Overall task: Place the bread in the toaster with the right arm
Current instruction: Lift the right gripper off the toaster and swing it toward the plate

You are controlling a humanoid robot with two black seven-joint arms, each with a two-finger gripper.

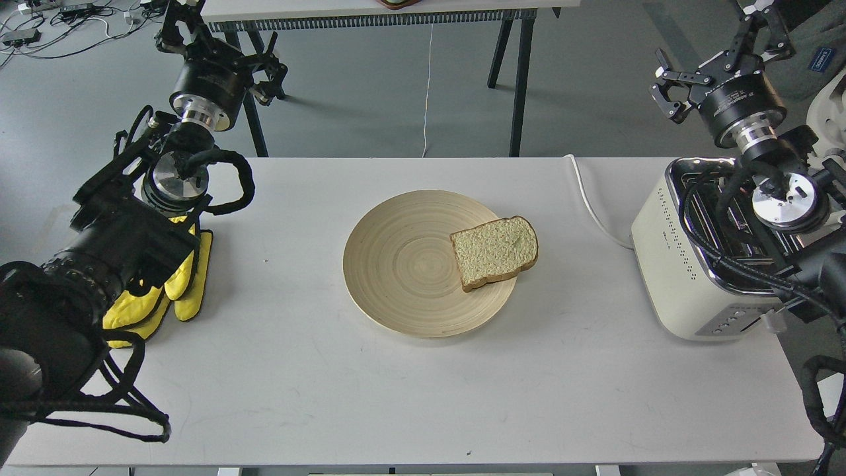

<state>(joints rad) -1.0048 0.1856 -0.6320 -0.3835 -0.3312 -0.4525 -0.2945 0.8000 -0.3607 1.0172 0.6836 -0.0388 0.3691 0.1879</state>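
Observation:
The bread (496, 251), a pale slice with a brown crust, lies flat on the right side of a round wooden plate (396, 264), its corner hanging over the rim. The cream-white toaster (674, 264) with a chrome top stands at the table's right end, partly covered by my right arm and its cables. My right gripper (717, 56) is raised beyond the toaster's far side, fingers spread, holding nothing. My left gripper (218, 46) hangs past the table's far left corner, also spread and empty.
Yellow gloves (178, 277) lie under my left arm at the table's left edge. The toaster's white cord (595, 205) runs off the far edge. A second table (370, 13) with black legs stands behind. Cables lie on the floor at the far left.

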